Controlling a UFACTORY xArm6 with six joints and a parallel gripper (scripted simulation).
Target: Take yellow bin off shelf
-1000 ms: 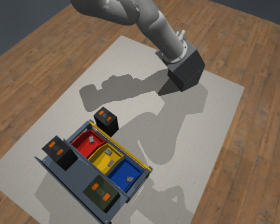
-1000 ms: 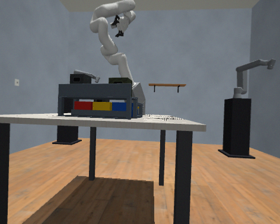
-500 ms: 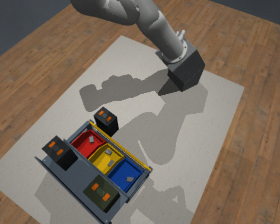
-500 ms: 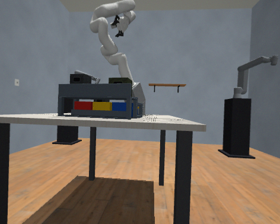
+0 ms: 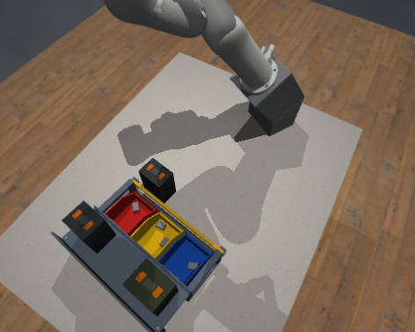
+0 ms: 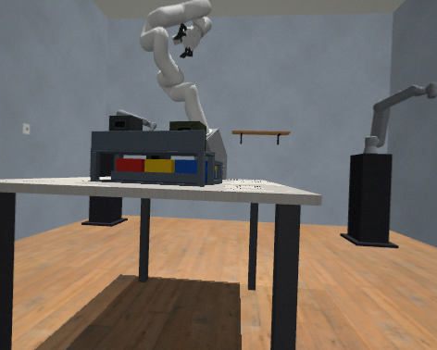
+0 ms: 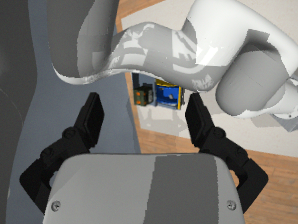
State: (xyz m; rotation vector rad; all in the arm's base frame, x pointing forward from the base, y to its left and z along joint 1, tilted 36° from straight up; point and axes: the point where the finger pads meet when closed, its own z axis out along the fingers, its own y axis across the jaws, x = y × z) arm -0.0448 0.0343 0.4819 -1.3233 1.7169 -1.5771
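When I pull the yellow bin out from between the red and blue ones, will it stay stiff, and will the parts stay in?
The yellow bin looks like a rigid box, so it likely won't flex. Its two loose grey parts could slide or spill if it tilts. It sits tight between the red bin and blue bin, so it may drag them.

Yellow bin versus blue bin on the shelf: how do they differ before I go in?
The yellow bin sits in the middle slot, with the red bin on one side; the blue bin sits at the end of the row. The yellow bin shows two grey parts; the blue bin shows one. Both look alike in size and stand level on the shelf, side by side. Neither is held: the gripper is high above, jaws open.
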